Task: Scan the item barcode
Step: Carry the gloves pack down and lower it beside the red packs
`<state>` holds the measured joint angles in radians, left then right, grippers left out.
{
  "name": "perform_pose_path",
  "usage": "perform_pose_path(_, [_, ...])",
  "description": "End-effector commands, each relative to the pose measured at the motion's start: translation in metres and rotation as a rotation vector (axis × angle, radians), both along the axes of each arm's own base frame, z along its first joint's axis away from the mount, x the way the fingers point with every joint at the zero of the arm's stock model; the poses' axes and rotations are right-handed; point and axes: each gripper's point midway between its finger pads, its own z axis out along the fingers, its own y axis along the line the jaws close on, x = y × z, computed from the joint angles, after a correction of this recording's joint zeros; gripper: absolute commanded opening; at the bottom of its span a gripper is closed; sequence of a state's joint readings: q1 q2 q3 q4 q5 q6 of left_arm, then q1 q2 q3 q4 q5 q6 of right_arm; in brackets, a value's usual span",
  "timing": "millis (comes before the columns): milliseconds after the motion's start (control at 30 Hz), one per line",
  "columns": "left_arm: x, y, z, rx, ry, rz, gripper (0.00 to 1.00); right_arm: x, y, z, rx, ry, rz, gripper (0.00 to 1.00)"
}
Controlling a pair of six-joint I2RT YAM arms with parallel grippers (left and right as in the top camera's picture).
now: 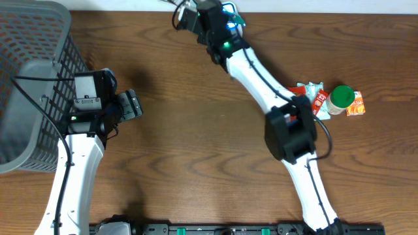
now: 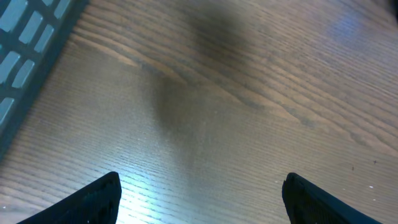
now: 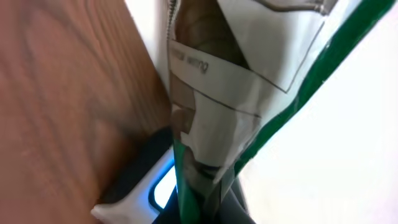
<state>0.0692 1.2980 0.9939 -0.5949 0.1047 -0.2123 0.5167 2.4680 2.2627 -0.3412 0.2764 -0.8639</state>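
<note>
My right gripper (image 3: 208, 208) is shut on a white and green packet (image 3: 242, 81), which rises crumpled from the jaws and fills most of the right wrist view. Beside it sits a white scanner (image 3: 143, 190) with a blue lit window, at the table's far edge. Overhead, that gripper (image 1: 221, 16) is at the table's back edge, with a bit of green packet (image 1: 237, 20) showing beside it. No barcode is readable. My left gripper (image 2: 200, 190) hangs open over bare wood, nothing between its fingers (image 2: 93, 202); overhead it (image 1: 132, 104) is beside the basket.
A grey mesh basket (image 1: 32, 72) stands at the left edge. At the right lie a red packet (image 1: 312, 94), a green-lidded jar (image 1: 341, 98) and an orange box (image 1: 356, 104). The wooden table (image 1: 196, 143) runs to a white wall at the back.
</note>
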Motion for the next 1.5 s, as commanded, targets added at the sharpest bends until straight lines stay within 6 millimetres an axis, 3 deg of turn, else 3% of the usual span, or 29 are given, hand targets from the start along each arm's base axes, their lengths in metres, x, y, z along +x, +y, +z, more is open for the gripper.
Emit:
perform_pose_path(0, [0.004,0.003,0.008,0.014,-0.022,0.0,0.83,-0.026,-0.011,0.117,0.3,-0.051,-0.078,0.01])
perform_pose_path(67, [0.004,0.003,0.008,0.014,-0.022,0.0,0.84,-0.054,-0.026,0.138,0.389,0.035,-0.155,0.01])
perform_pose_path(200, [0.004,0.003,0.008,0.014,-0.022,0.001,0.83,-0.101,-0.048,0.138,0.489,0.238,-0.274,0.01])
perform_pose_path(367, [0.004,0.003,0.008,0.014,-0.022,0.0,0.83,-0.165,-0.074,0.084,0.579,0.635,-0.528,0.01])
perform_pose_path(500, [0.004,0.003,0.009,0.014,-0.023,0.0,0.83,-0.199,-0.097,0.041,0.547,0.852,-0.689,0.01])
perform_pose_path(633, [0.004,0.003,0.008,0.014,-0.022,0.0,0.83,-0.215,-0.106,-0.01,0.564,0.989,-0.817,0.01])
perform_pose_path(700, [0.004,0.003,0.008,0.014,-0.022,0.0,0.83,-0.226,-0.096,-0.043,0.601,1.103,-0.803,0.01])
perform_pose_path(800, [0.004,0.003,0.009,0.014,-0.023,0.0,0.83,-0.234,-0.087,-0.073,0.643,1.176,-0.776,0.01])
perform_pose_path(1067, [0.004,0.003,0.008,0.014,-0.022,0.0,0.83,-0.243,-0.11,-0.111,0.576,1.15,-0.859,0.01])
perform_pose_path(1133, [0.004,0.003,0.008,0.014,-0.022,0.0,0.84,-0.241,-0.119,-0.114,0.54,1.11,-0.886,0.11])
perform_pose_path(1167, [0.004,0.003,0.008,0.014,-0.022,0.0,0.83,-0.24,-0.123,-0.114,0.525,1.091,-0.898,0.2])
perform_pose_path(1200, [0.004,0.003,0.009,0.014,-0.023,0.0,0.83,-0.239,-0.125,-0.115,0.517,1.08,-0.904,0.48])
perform_pose_path(1233, [0.004,0.003,0.008,0.014,-0.022,0.0,0.83,-0.239,-0.128,-0.115,0.508,1.07,-0.91,0.7])
perform_pose_path(1267, [0.004,0.003,0.008,0.014,-0.022,0.001,0.83,-0.238,-0.129,-0.115,0.502,1.064,-0.914,0.74])
perform_pose_path(1467, [0.004,0.003,0.008,0.014,-0.022,0.0,0.83,-0.235,-0.129,-0.108,0.505,1.053,-0.911,0.7])
